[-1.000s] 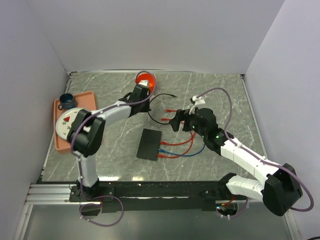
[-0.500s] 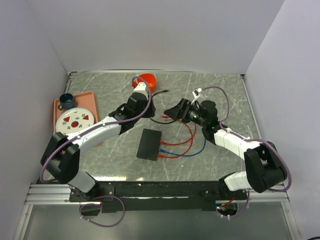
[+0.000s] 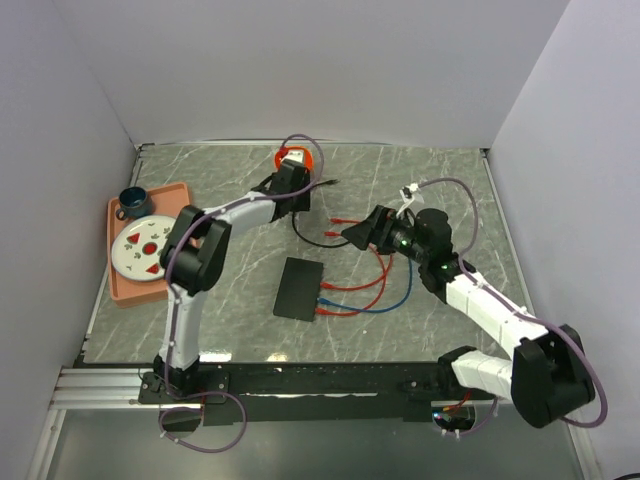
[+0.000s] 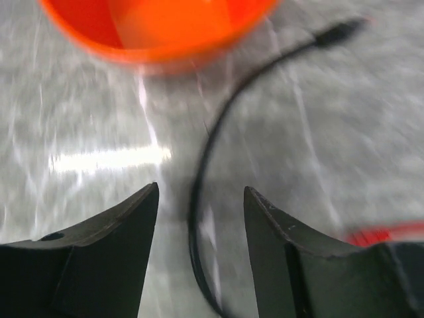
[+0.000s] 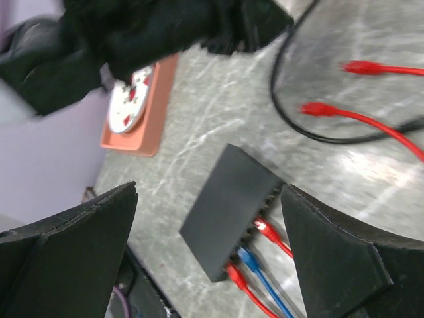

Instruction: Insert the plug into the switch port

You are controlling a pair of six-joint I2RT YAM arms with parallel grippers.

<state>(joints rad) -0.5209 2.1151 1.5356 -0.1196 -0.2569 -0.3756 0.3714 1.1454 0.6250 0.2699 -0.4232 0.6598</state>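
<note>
Pale walls (image 3: pixel 300 70) boxed in a grey marbled table (image 3: pixel 430 300), with a salmon tray (image 3: pixel 120 295) at its left edge. Near the middle lay the black box (image 3: pixel 299 289), its long axis running roughly far-to-near. The switch port (image 3: pixel 321 277) was in its right narrow edge, above the red and blue leads already seated, though the free socket was too small to make out.

At the far side, by the orange cup (image 4: pixel 159 26), the left gripper (image 4: pixel 201 192) hung with its fingers apart and grasping nothing, over a black cable (image 4: pixel 199 165). That cable ran away and to the right, ending at the plug (image 4: pixel 339 29), probably the one meant. The left arm was nearer to it.

The right gripper (image 3: pixel 352 234), spread wide and empty, hovered nearer the box and two loose red plugs (image 5: pixel 361 67).
</note>
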